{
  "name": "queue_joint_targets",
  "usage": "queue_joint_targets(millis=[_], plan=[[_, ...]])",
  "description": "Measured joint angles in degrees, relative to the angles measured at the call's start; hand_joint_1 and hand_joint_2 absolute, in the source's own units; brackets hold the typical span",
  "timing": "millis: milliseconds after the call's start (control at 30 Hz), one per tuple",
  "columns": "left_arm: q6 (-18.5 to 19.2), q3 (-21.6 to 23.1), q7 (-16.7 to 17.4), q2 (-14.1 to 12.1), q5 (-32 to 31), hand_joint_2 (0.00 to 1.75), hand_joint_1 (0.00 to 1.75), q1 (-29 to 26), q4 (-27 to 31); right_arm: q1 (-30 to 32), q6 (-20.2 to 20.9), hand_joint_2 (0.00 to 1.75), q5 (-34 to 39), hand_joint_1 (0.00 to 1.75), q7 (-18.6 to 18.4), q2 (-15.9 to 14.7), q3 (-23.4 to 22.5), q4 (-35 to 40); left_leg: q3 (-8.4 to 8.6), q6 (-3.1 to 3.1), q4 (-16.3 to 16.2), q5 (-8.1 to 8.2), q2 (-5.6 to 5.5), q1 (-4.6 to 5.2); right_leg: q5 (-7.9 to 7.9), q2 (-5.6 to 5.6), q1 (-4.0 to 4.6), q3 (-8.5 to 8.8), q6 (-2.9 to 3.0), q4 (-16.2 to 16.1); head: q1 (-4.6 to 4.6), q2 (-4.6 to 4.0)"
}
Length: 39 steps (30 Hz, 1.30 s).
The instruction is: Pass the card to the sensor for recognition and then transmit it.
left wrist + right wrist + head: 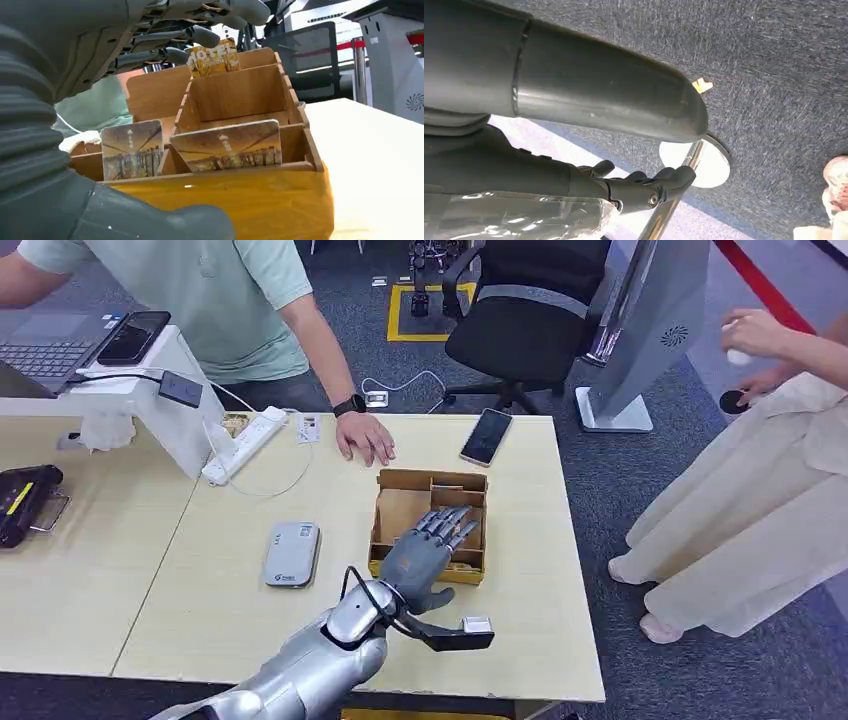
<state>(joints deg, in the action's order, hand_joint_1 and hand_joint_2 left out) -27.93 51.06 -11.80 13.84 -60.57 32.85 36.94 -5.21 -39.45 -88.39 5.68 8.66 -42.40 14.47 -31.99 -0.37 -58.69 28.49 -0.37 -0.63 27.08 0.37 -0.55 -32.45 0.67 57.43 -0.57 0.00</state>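
A: Head view: our left hand (432, 552) reaches over the wooden card box (400, 508), sensor (291, 553) nearby.

B: Left wrist view: fingers (165, 52) open above the upright cards (214, 59); nothing gripped. Right wrist view: our right hand (644, 186) curled, empty, hanging.
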Motion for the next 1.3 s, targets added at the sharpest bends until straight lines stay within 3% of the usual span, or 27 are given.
queue_joint_targets(millis=[900, 1133, 1300], plan=[[2.3, 0.6, 0.0, -0.1, 0.2, 1.75, 0.00, 0.0, -3.5, -0.1, 0.0, 0.00, 0.3, 0.00, 0.3, -0.2, 0.2, 0.0, 0.00, 0.00, 0.0, 0.00, 0.00, 0.00, 0.00, 0.00, 0.00, 0.00, 0.00, 0.0, 0.02, 0.00], [1.5, 0.6, 0.0, -0.2, 0.0, 1.75, 0.00, 0.0, -3.7, -0.1, 0.0, 0.00, 1.1, 0.00, 0.3, -0.3, 0.3, 0.0, 0.00, 0.00, 0.0, 0.00, 0.00, 0.00, 0.00, 0.00, 0.00, 0.00, 0.00, 0.0, 0.02, 0.00], [-1.2, 0.6, 0.4, -0.2, -0.4, 1.75, 0.00, 0.1, -3.7, -0.1, 0.0, 0.00, 1.0, 0.00, 0.3, -0.3, 0.3, 0.0, 0.01, 0.00, 0.0, 0.00, 0.00, 0.00, 0.00, 0.00, 0.00, 0.00, 0.00, 0.0, 0.02, 0.00]])
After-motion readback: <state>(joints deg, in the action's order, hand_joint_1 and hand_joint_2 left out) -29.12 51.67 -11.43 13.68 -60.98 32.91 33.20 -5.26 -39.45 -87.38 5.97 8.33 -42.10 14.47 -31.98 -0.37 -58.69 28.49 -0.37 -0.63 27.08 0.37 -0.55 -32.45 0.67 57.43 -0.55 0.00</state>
